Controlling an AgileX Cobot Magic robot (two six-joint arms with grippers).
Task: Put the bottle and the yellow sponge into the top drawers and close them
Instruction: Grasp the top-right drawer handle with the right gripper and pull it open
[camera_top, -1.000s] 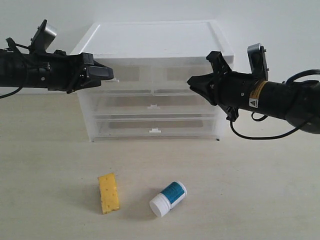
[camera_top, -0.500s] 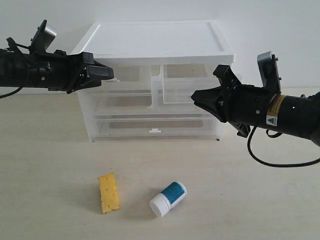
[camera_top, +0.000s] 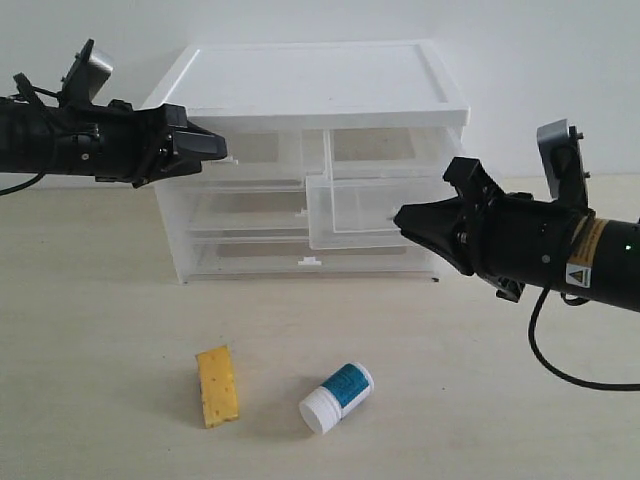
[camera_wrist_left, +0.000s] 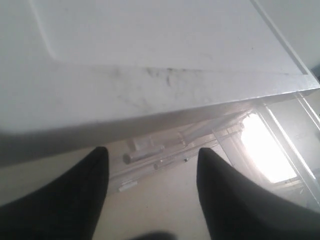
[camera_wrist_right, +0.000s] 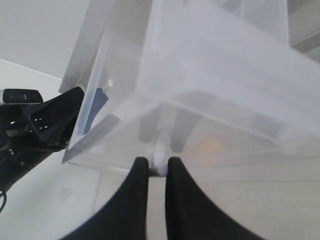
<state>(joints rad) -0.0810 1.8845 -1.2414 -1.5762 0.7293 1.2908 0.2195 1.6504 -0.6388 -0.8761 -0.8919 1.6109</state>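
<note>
Clamping top drawer's handle (camera_wrist_right: 159, 152): right pincer (camera_top: 400, 216).

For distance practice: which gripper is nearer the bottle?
Right. The right gripper grips the handle of the pulled-out drawer, up and right of the bottle; the left gripper is farther, at the upper left of the cabinet.

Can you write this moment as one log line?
right gripper: shut on white tab handle of translucent top-right drawer, drawer out | left gripper: open | yellow sponge block, white plastic bottle: on table
</note>
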